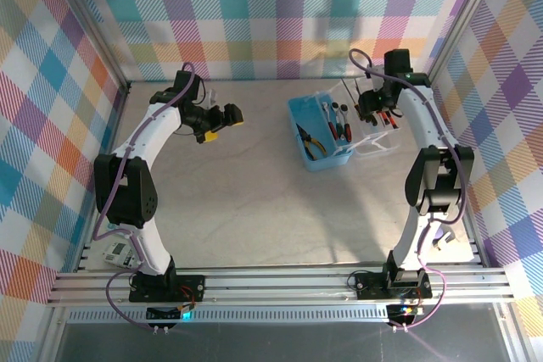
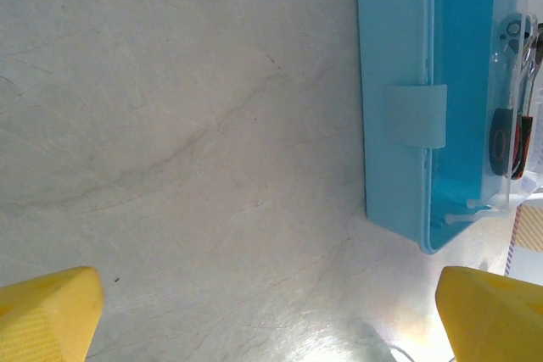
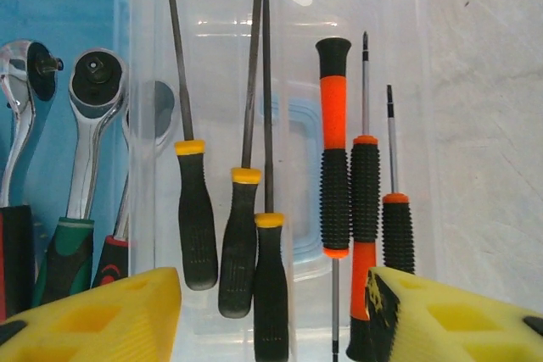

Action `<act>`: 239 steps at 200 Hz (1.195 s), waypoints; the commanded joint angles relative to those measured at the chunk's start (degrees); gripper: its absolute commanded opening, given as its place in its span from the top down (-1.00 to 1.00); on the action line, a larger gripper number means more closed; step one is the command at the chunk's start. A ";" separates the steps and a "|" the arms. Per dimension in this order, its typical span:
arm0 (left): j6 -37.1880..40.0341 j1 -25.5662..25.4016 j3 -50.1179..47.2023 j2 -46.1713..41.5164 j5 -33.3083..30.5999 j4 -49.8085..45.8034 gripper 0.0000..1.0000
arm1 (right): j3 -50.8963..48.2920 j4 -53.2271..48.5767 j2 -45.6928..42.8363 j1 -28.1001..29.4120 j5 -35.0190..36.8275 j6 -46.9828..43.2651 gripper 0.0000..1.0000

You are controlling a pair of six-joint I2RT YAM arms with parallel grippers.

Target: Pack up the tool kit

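Right gripper [image 3: 271, 298] spread, empty, over screwdrivers [image 3: 239, 235] on clear lid [image 3: 212, 48] just beside case [image 1: 299, 118]. Left gripper [image 2: 271, 315] spread, empty, on case's opposite side. Best: centre over one handle, pinch squarely, spare neighbours.

The top external camera looks down from above and behind the arm bases [image 1: 166, 287] (they sit at the bottom of its frame). It is far enough back to take in the whole worktop [image 1: 237, 209]. The left wrist camera faces straight down at the worktop from fairly near, with the left gripper [image 2: 271, 320] at its lower corners and the case [image 2: 394, 57] at its right edge. The right wrist camera hangs very close over the clear lid [image 3: 297, 40], with the right gripper [image 3: 276, 311] along its lower edge. All three views share the case.
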 commanded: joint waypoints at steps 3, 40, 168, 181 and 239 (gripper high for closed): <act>0.44 -0.57 0.27 -0.64 1.08 -0.52 -0.99 | 2.25 0.61 3.06 0.09 0.15 3.54 -0.09; 0.38 -0.69 -0.03 -0.57 1.09 -0.40 -0.99 | 6.61 1.91 6.72 0.08 -2.73 5.35 0.28; 0.55 -0.76 -0.78 0.06 0.98 -0.44 -0.99 | 10.57 1.31 13.28 0.07 -6.78 6.69 0.88; 0.65 -0.74 -0.78 0.06 0.87 -0.53 -0.99 | 10.16 0.87 13.01 0.07 -6.61 6.66 0.97; 0.64 -0.75 -0.50 0.58 0.98 -0.44 -0.99 | 2.23 1.37 7.03 0.37 -6.25 6.14 1.00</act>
